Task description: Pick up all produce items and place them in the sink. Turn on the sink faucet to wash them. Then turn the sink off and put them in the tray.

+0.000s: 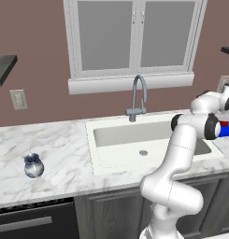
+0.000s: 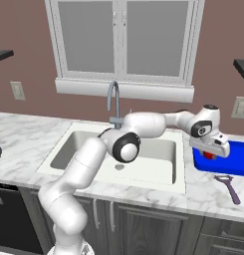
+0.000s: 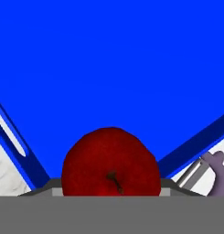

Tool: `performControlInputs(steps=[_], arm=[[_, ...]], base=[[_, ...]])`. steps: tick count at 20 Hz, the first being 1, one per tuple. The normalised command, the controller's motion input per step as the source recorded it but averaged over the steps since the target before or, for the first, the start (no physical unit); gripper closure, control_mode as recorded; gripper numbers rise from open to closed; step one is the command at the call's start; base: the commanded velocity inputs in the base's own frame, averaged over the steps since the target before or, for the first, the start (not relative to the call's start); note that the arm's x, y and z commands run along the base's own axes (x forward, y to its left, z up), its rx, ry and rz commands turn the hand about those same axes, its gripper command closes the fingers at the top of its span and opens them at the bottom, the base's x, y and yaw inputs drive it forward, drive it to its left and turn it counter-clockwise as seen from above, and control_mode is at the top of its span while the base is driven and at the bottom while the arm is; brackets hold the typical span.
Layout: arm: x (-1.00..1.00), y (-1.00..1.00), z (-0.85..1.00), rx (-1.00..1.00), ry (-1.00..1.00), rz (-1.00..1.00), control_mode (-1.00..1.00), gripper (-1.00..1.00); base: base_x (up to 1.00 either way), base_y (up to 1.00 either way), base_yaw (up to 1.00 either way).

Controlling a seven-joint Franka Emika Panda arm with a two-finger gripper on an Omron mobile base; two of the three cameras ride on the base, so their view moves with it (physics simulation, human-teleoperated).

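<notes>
My gripper (image 2: 209,153) is shut on the red fruit (image 2: 209,155), held just over the left part of the blue tray (image 2: 230,163) to the right of the sink (image 2: 68,149). In the hand view the glossy red fruit (image 3: 111,160) sits stem-up between the fingertips, with the tray floor (image 3: 109,59) right behind it. Whether the fruit touches the tray floor is unclear. The grey gooseneck faucet (image 2: 113,102) stands behind the basin, and no water shows. From the left base view I see the sink (image 1: 116,137), the faucet (image 1: 139,93) and a bit of the tray (image 1: 226,131).
A small blue-and-white jar (image 1: 33,165) stands on the marble counter far left of the sink. A purple-handled peeler (image 2: 228,187) lies on the counter in front of the tray, also seen as the peeler (image 3: 209,167) past the tray's rim. A window is behind the faucet.
</notes>
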Motion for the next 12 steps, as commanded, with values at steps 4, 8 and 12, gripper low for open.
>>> performControlInputs(steps=[4, 8, 12], arm=[[0.00, 0.00, -0.10, 0.03, 0.00, 0.00, -1.00, 1.00], [0.01, 0.00, -0.11, 0.03, 0.00, 0.00, -1.00, 1.00], [0.02, 0.00, -0.14, 0.02, 0.00, 0.00, -1.00, 1.00]], base=[[0.00, 0.00, 0.00], [0.00, 0.00, 0.00], [0.00, 0.00, 0.00]])
